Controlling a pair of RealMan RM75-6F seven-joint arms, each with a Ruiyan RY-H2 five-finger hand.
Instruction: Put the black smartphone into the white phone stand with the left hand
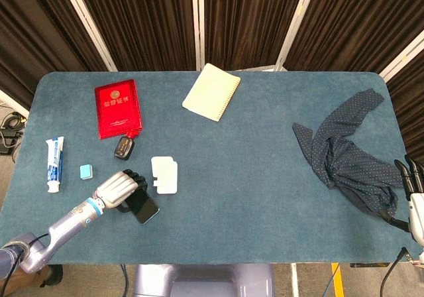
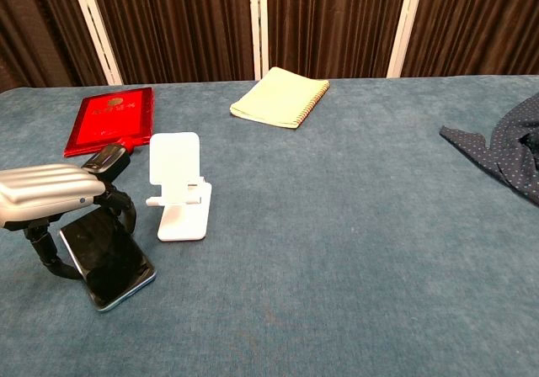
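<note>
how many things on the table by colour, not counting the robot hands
black: 2, the smartphone and a small bottle
white: 2, the phone stand and a toothpaste tube
red: 1, a booklet
pale yellow: 1, a notebook
dark blue: 1, a dotted cloth
light blue: 1, a small block
total: 8

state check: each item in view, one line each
black smartphone: gripped by the left hand, not yet in the stand
white phone stand: upright, empty
red booklet: closed, flat
yellow notebook: closed, flat
toothpaste tube: capped, lying flat
dark cloth: crumpled
right hand: at the table edge, holding nothing
</note>
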